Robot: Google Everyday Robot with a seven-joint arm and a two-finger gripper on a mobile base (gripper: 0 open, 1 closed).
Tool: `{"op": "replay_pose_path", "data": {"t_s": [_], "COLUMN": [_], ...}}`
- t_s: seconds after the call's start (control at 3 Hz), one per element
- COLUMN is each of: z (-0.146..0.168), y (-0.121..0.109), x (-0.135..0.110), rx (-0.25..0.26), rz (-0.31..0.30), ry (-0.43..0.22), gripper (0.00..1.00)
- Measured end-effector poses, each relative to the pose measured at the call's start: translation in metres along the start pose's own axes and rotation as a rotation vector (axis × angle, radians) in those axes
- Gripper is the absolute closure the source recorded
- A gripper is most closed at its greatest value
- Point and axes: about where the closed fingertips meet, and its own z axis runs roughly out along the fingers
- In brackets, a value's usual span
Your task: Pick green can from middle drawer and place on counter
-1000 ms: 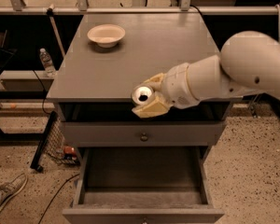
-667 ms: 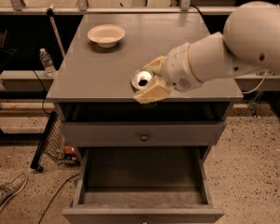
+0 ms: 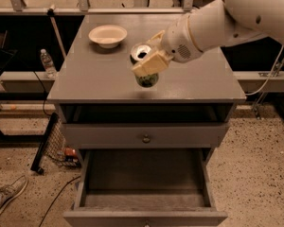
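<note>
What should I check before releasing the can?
1. End effector shut on can, over the counter's front middle: ok.
2. Can out of the drawer: ok.
3. Counter bare under the can: ok.
4. Bowl apart from the can: ok, back left.
5. Can base touching the counter: no.

Gripper (image 3: 149,56) over mid worktop (image 3: 97,77): matt cream plastic fingers (image 3: 150,64) clamped on green can (image 3: 146,80), shiny metal top. Worktop smooth, matt grey wood. Middle drawer (image 3: 144,176) the same, with a darker floor. Bowl (image 3: 108,34) matt white.
</note>
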Motion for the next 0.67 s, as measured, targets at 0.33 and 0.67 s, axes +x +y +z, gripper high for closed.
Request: {"op": "replay_pose_path", "data": {"t_s": [0.33, 0.67], "z": [0.006, 0.015], "y": [-0.026, -0.047], "x": [-0.006, -0.002], "rx": [0.003, 0.020], "rz": [0.080, 0.177], "ry": [-0.022, -0.031], "gripper": [1.00, 1.00]}}
